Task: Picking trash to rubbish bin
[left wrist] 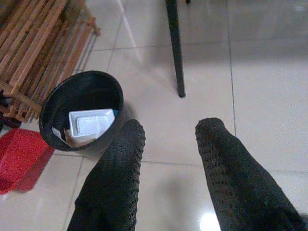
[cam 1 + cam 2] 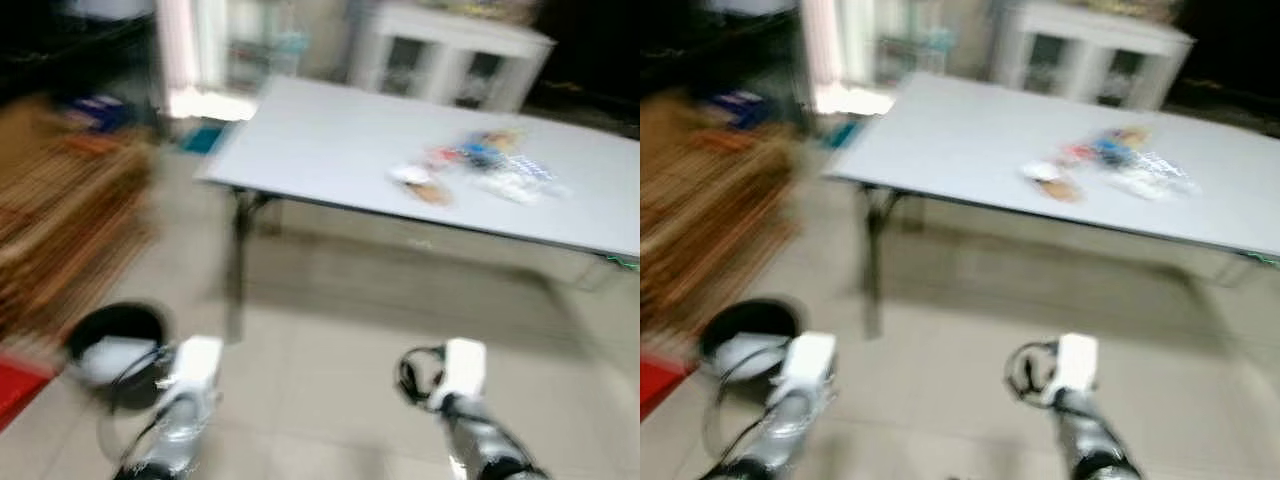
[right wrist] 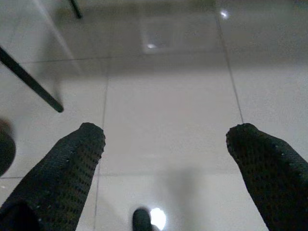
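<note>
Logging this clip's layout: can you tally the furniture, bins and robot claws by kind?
Table: 1
White cabinet: 1
Wooden rack: 1
Black bin: 1, with a white box inside
Claws: 2, the left claw and the right claw, both open and empty
Total: 6
The blurred litter pile on the table cannot be counted.

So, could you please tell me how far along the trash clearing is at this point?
Partly done: the black bin on the floor already holds a white container. Nothing is in hand; the left tool hangs open above the floor near the bin, and the right tool is open over bare tiles. Left to do: a blurred cluster of trash remains on the white table.
</note>
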Available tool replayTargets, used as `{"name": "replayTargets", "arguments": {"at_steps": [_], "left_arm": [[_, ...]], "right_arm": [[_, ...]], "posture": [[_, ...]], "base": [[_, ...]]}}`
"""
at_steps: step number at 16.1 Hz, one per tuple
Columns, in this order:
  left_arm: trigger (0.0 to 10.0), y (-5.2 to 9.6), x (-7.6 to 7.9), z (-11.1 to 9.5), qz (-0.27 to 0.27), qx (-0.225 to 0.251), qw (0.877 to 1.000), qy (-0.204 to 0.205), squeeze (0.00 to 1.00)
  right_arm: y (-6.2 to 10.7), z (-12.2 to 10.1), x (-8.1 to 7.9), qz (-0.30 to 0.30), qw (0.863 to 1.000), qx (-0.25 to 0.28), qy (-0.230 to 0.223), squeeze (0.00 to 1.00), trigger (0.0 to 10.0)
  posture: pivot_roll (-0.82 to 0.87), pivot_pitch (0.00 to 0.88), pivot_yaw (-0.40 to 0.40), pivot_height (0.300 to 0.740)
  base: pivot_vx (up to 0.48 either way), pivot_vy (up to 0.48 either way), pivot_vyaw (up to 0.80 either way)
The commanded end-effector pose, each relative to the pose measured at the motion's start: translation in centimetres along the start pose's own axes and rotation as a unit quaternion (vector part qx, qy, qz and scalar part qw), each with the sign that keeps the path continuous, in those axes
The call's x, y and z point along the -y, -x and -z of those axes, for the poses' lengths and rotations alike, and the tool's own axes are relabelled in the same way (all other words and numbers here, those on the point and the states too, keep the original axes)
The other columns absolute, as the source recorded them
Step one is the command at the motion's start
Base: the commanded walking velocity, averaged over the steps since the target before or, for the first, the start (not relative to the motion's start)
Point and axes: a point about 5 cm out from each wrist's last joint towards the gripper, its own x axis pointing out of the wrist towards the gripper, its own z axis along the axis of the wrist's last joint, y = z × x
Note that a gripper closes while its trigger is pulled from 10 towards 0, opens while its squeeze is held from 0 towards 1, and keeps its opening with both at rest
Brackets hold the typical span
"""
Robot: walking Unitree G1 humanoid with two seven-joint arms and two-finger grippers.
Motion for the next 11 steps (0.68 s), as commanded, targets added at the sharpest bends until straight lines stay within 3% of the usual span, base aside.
{"name": "replayTargets", "arguments": {"at_steps": [1, 6, 9, 11], "left_arm": [[10.0, -0.1, 0.6, -0.7, 0.002, 0.009, 1.0, 0.008, 0.0], [10.0, -0.1, 0.6, -0.6, -0.002, 0.007, 1.0, 0.009, 0.0], [10.0, -0.1, 0.6, -0.8, 0.002, 0.011, 1.0, 0.011, 0.0], [10.0, -0.5, 0.9, -2.9, 0.008, 0.055, 0.998, 0.011, 0.0]], "right_arm": [[0.0, -0.7, 0.8, 0.011, 1.0, 0.009, 0.002, 0.0, 10.0], [0.0, -0.6, 0.7, 0.007, 1.0, 0.008, 0.003, 0.0, 10.0], [0.0, -0.7, 0.6, 0.006, 1.0, 0.012, 0.002, 0.0, 10.0], [-0.2, -1.5, 0.4, 0.002, 0.999, 0.033, 0.011, 0.0, 10.0]], "posture": [[-0.04, 0.001, -0.085, 0.74], [-0.04, 0.019, -0.087, 0.74], [-0.05, 0.03, -0.088, 0.74], [-0.04, 0.036, -0.087, 0.74]], "base": [[0.0, 0.0, -0.8], [0.0, 0.0, -0.8], [0.0, 0.0, 0.0], [0.0, 0.0, 0.0]]}}
